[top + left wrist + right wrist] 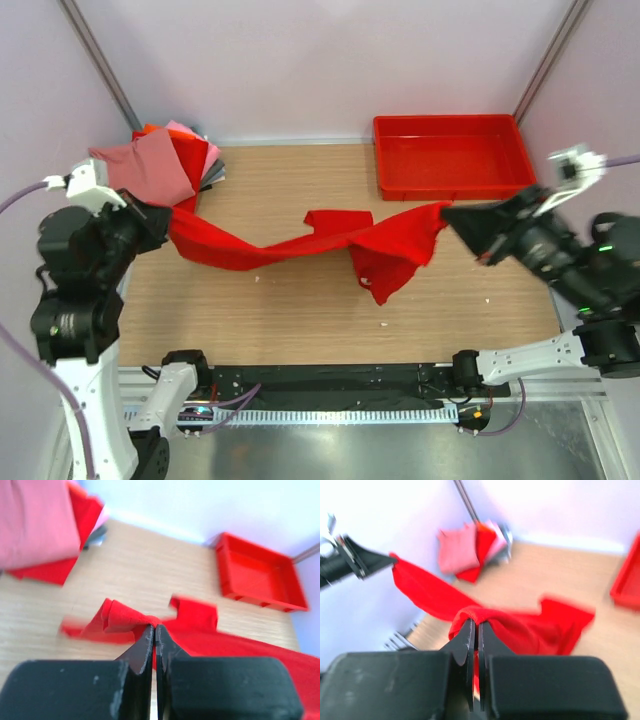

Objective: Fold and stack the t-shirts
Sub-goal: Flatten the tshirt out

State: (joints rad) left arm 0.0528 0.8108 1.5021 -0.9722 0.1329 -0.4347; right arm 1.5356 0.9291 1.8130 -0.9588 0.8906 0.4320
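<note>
From above, the left claw (165, 217) is pinching one end of the red shirt (290, 245) at the left side of the surface (300, 320), and the right claw (449, 213) is pinching the other end at the right side. The shirt is hanging between them in a twisted, sagging band, its middle is clear of the wood, and a loose flap is drooping near the right end. A stack (160, 165) of folded shirts in pink, red, orange and grey is lying in the far left corner, just behind the left claw. A red tray (450, 185) is sitting in the far right corner. In the left wrist view, which is blurred, the claw's jaws are pressing together on a bunched fold of red cloth, and the rest of the shirt is trailing off to the right above the wood, with the stack up left and the tray up right. In the right wrist view, also blurred, the jaws are closing tightly on a rolled edge of the shirt, and the cloth is stretching away to the left claw, which is gripping the far end off the wood, with the stack beyond it.
</note>
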